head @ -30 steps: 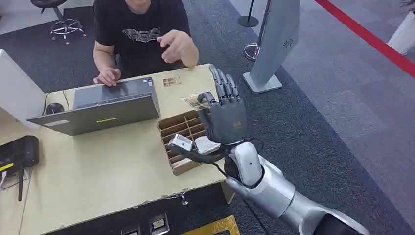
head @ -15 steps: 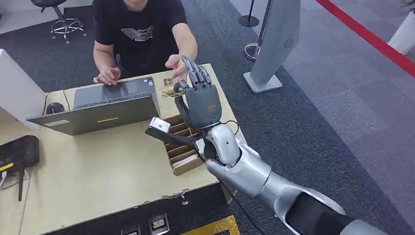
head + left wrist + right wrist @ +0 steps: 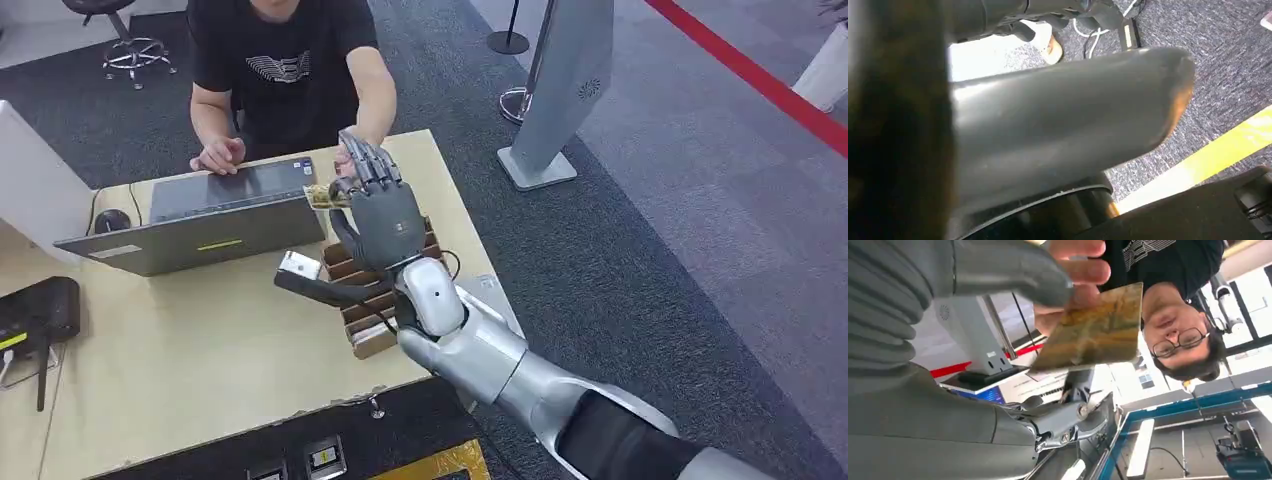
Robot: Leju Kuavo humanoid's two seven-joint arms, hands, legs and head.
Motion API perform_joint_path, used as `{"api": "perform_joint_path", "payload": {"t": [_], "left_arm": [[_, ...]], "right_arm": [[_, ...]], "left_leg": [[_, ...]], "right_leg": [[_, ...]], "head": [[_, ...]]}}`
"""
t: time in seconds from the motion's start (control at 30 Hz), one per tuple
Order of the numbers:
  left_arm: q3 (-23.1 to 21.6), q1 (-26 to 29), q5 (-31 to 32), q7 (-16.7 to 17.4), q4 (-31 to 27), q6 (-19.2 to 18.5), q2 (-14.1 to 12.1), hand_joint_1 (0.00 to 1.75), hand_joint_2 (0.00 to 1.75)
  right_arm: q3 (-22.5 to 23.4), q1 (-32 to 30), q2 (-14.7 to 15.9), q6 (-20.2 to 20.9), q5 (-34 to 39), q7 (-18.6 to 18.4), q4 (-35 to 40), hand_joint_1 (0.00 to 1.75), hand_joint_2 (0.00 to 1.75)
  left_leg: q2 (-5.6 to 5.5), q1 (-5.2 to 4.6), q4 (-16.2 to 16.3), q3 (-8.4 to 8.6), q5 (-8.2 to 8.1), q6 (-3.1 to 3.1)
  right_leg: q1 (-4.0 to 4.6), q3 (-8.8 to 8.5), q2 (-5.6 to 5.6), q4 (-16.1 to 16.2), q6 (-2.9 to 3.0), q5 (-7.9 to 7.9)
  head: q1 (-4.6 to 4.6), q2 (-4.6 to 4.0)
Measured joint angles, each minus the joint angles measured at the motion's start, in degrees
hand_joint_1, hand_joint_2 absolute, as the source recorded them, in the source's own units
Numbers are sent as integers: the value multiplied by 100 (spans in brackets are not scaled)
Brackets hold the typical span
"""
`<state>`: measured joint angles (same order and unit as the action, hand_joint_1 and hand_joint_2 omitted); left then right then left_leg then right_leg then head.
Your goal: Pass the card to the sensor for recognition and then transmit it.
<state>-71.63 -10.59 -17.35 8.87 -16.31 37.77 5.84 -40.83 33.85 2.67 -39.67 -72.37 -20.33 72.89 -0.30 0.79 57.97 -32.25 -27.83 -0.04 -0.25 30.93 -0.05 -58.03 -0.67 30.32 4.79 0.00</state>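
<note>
1. Your right hand (image 3: 385, 215) is holding the card (image 3: 325, 194) pinched between thumb and fingers, raised above the table (image 3: 200, 350) just past the far end of the cardboard divider box (image 3: 372, 300). The wrist view shows the card (image 3: 1093, 330) flat and face out, which leaves its free edge open for someone to take.

2. A person's hand (image 3: 350, 155) reaches in from the far side of the divider box and meets the card; in the wrist view their fingers (image 3: 1083, 272) lie on it. I judge this to be the handing-over step, with the card shared between the two hands.

3. The card sits just beside the near corner of the laptop (image 3: 215, 215), well above the divider box, so nothing on the table blocks the exchange.

4. A small white block (image 3: 298, 265) on a dark stalk is mounted on your right wrist; I can't tell you whether it is the sensor.

5. Your left hand (image 3: 1048, 130) hangs low over carpet; I cannot tell whether it is released or clenched.

6. Loosen your pinch only once the person clearly has hold, or the card may drop.
</note>
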Motion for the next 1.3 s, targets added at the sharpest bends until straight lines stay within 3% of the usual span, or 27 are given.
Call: {"api": "perform_joint_path", "payload": {"t": [0.43, 0.57, 0.73, 0.8, 0.9, 1.1, 1.3], "left_arm": [[0, 22, 0, 61, 2, 0, -4, 0, 0], [0, 62, -4, 101, 4, 15, -15, 0, 0], [0, 153, -7, 129, 4, 44, -48, 0, 0], [0, 192, -7, 162, 4, 66, -61, 0, 0], [0, 267, -28, 203, 4, 129, -92, 0, 0], [13, 359, -186, 212, 4, 173, -144, 0, 0], [26, 404, -306, 151, 4, 195, -195, 0, 0]], "right_arm": [[233, -271, -100, -9, -457, -153, -28, 0, 175], [491, -543, 41, -9, -843, -703, 151, 0, 175], [950, -1036, 563, -11, -1078, -1641, 487, 0, 175], [1210, -1351, 876, -11, -1077, -1893, 666, 0, 175], [1765, -1902, 1233, -11, -1043, -1963, 968, 0, 175], [3183, -2729, 1456, -11, -415, -1952, 1248, 0, 175], [4366, -3231, 1429, -9, 16, -1551, 1242, 0, 175]], "left_leg": [[1, 0, 0, 3, 0, 0], [1, -1, 1, 4, 0, 0], [2, -6, 2, 5, -2, 3], [-1, -7, 3, 4, -4, 5], [-1, -9, 4, 3, -7, 9], [3, -8, 3, 4, -8, 9], [6, -7, 2, 6, -8, 8]], "right_leg": [[0, 0, 2, 1, 0, 0], [-1, 2, 0, 3, 0, 0], [-8, 3, 1, 6, 0, 0], [-9, 0, -3, 7, -1, 0], [-10, 2, -5, 7, -1, 0], [-9, 4, -4, 7, -1, 0], [-8, 3, -3, 6, -1, 0]], "head": [[-2, 0], [-2, 0], [-2, 0], [-2, 0], [-2, 0], [-2, 0], [-4, 0]]}}
